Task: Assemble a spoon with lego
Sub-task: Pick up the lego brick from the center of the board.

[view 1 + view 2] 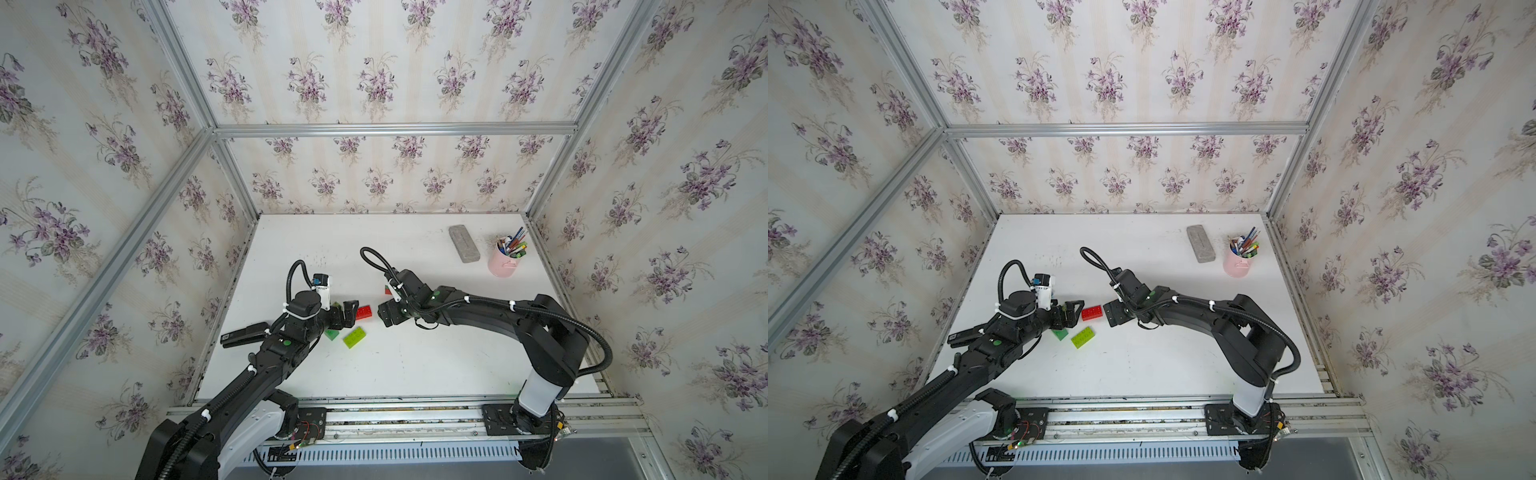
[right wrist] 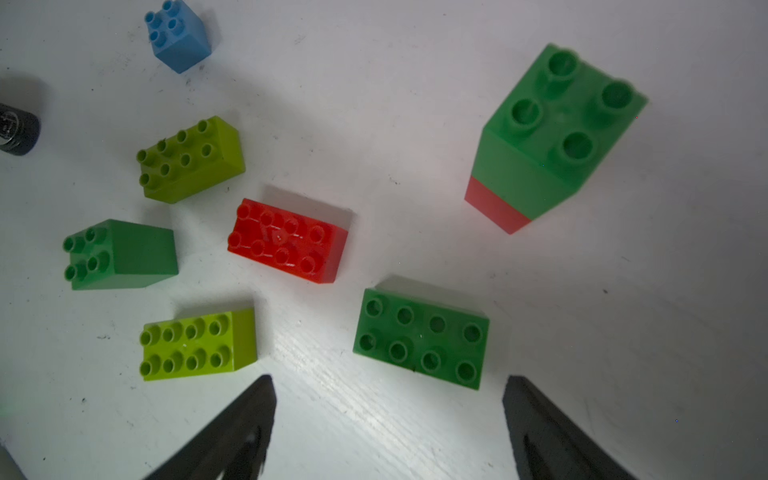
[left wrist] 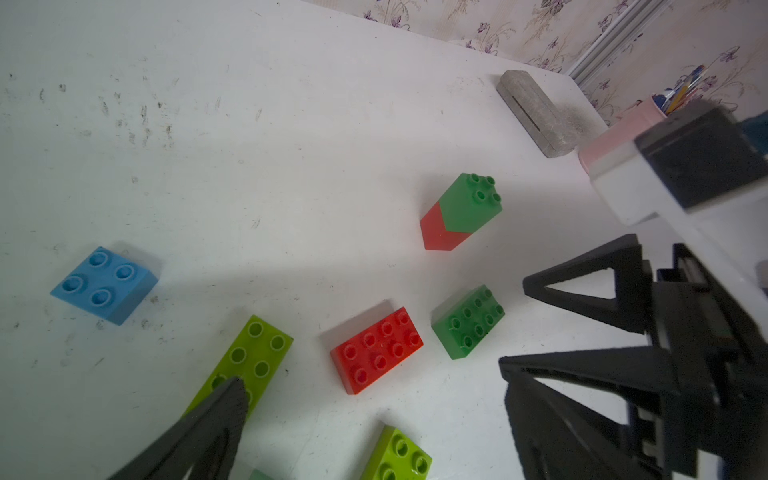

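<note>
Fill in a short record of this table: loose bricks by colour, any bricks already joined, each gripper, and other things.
Loose bricks: two lime bricks, red brick, long green brick, square green brick, blue brick
Joined: green-on-red stack, upright, apart from the rest
Left gripper: open, empty, next to the red brick
Right gripper: open, empty, over the table by the long green brick
Other things: grey block, pink cup of pens, near the far corner
Progress: only two bricks joined

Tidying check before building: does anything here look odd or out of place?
Nothing broken or spilled. The grey block and pink pen cup stand away from the bricks, and dark grit lies beside the block.
</note>
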{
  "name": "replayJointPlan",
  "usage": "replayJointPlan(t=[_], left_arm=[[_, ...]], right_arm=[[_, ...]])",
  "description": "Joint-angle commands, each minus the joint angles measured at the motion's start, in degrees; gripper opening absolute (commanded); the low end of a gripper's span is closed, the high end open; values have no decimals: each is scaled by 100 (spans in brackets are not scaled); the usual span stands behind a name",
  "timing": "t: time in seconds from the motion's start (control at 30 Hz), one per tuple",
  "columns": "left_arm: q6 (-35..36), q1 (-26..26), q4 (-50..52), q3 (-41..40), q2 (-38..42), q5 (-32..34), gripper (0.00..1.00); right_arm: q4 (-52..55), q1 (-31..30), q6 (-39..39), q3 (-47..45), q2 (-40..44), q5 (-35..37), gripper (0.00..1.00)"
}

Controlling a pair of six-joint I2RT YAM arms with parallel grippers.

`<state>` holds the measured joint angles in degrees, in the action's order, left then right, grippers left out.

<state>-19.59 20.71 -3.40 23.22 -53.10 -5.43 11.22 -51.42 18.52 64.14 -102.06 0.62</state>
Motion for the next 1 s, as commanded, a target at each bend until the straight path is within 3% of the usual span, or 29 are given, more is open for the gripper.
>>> replayJointPlan(t=[0.0, 0.27, 0.8, 0.97], left_arm=[[-93, -3, -52, -35, 28, -10, 100], [-79, 3, -44, -73, 33, 24, 100], [-56, 3, -17, -184, 179, 75, 100], [-26, 21, -111, -273, 271, 119, 100]], right_arm=[[139, -9, 257, 157, -243, 148, 88], [371, -30, 152, 356, -623, 421, 86], [344, -63, 17, 424, -873, 579, 60], [540, -188, 184, 360, -523, 716, 55]])
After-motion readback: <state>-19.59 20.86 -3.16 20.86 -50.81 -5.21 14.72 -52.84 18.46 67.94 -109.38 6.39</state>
